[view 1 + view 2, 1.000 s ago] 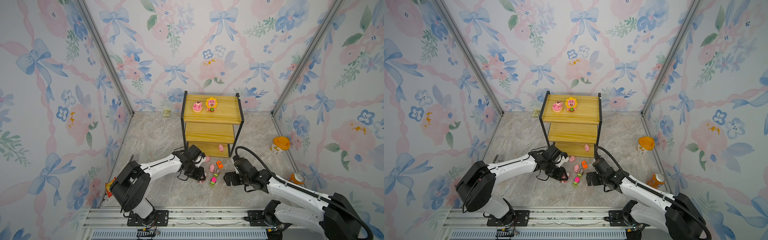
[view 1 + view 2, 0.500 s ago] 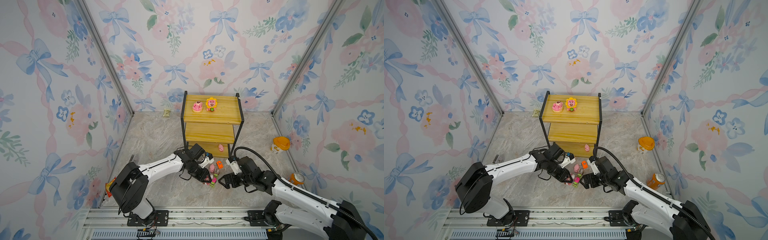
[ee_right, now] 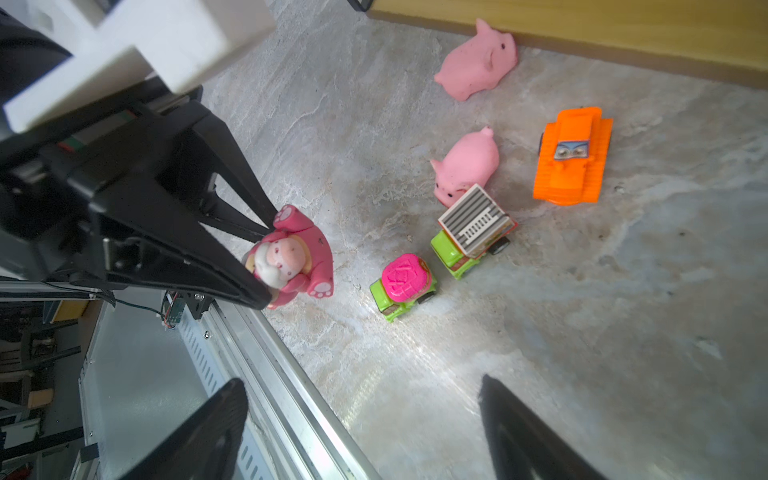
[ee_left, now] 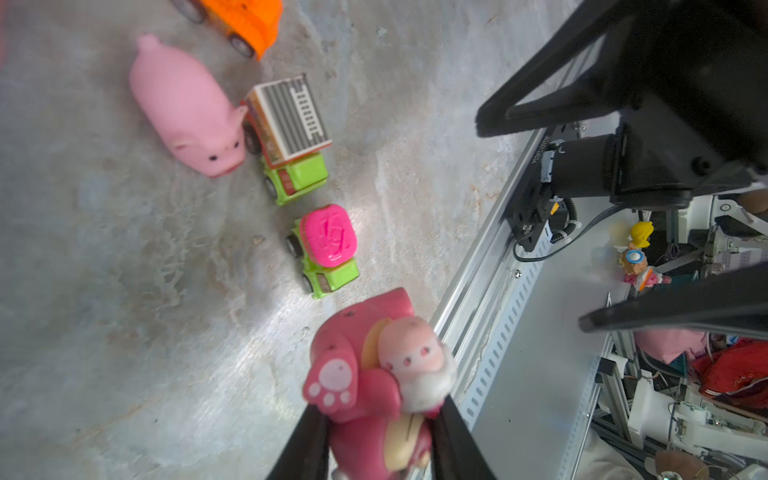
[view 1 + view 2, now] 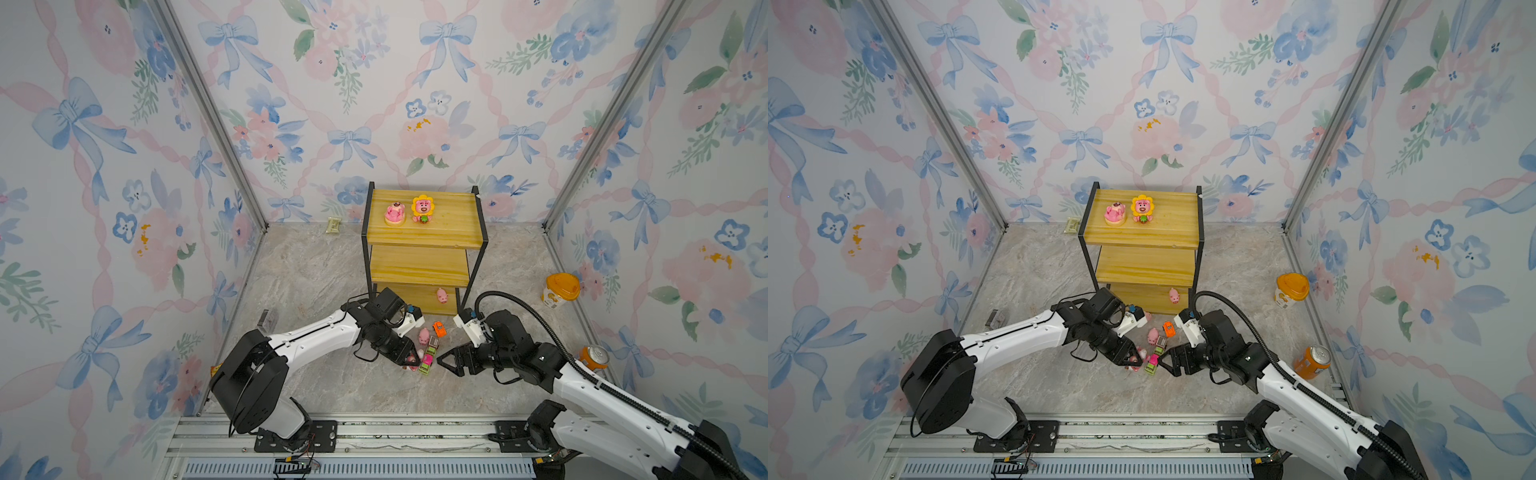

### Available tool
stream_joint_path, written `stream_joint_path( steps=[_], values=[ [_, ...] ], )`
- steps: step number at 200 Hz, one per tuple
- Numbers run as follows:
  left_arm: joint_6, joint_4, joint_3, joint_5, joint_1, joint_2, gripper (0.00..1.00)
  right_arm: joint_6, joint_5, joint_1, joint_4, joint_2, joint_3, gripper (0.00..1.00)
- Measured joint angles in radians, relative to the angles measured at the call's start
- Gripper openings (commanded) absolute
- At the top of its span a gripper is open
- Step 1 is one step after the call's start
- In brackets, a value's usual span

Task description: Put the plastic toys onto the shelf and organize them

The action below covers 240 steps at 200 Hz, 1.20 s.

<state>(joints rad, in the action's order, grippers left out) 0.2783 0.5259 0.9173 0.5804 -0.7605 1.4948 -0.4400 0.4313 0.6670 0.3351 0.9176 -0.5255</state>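
Observation:
The shelf (image 5: 424,241) (image 5: 1142,243) stands at the back, with two pink bears (image 5: 394,212) (image 5: 422,209) on its top board and a pig (image 5: 441,296) on the bottom board. My left gripper (image 5: 409,359) (image 4: 380,405) is shut on a third pink bear (image 4: 365,374) (image 3: 291,257), just above the floor. Beside it lie a pink-green car (image 3: 405,286), a red-green truck (image 3: 473,232), an orange car (image 3: 571,156) and two pigs (image 3: 467,164) (image 3: 478,62). My right gripper (image 5: 442,360) (image 3: 363,383) is open and empty, facing the cars from the right.
A yellow-lidded cup (image 5: 561,289) and an orange can (image 5: 594,358) stand along the right wall. A small packet (image 5: 333,225) lies at the back left of the shelf. The metal rail (image 5: 374,432) runs along the front edge, close behind the left gripper.
The left gripper has risen slightly, next to the cars. The right gripper has advanced left toward the same cars, its jaws narrowing slightly.

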Motion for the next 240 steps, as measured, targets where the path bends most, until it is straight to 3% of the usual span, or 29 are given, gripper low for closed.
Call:
stream_joint_path(
  steps=[39, 61, 106, 221, 229, 233, 234, 235, 237, 240],
  values=[
    [0.041, 0.007, -0.040, -0.017, 0.034, 0.001, 0.11, 0.004, -0.003, 0.002, -0.004, 0.044, 0.000, 0.89],
    [0.066, 0.007, -0.043, -0.016, 0.050, 0.009, 0.04, 0.005, -0.012, 0.002, -0.018, 0.048, 0.007, 0.89],
    [0.094, 0.021, -0.043, -0.016, 0.060, 0.061, 0.04, 0.013, -0.024, 0.002, -0.034, 0.059, 0.012, 0.89],
    [0.117, 0.042, -0.043, -0.050, 0.074, 0.116, 0.19, 0.039, -0.024, 0.002, -0.053, 0.125, 0.012, 0.94],
    [0.118, 0.042, -0.043, -0.050, 0.074, 0.115, 0.25, 0.039, -0.024, 0.002, -0.053, 0.126, 0.012, 0.95],
    [0.119, 0.042, -0.043, -0.050, 0.074, 0.114, 0.51, 0.039, -0.024, 0.002, -0.053, 0.127, 0.012, 0.95],
    [0.119, 0.042, -0.043, -0.050, 0.074, 0.114, 0.73, 0.039, -0.024, 0.002, -0.053, 0.127, 0.012, 0.95],
    [0.119, 0.042, -0.043, -0.049, 0.074, 0.114, 0.85, 0.040, -0.024, 0.002, -0.053, 0.127, 0.012, 0.95],
    [0.117, 0.042, -0.043, -0.050, 0.074, 0.113, 0.95, 0.040, -0.024, 0.002, -0.053, 0.127, 0.012, 0.95],
    [0.119, 0.041, -0.043, -0.050, 0.074, 0.112, 0.97, 0.040, -0.024, 0.002, -0.053, 0.128, 0.012, 0.95]
  ],
)
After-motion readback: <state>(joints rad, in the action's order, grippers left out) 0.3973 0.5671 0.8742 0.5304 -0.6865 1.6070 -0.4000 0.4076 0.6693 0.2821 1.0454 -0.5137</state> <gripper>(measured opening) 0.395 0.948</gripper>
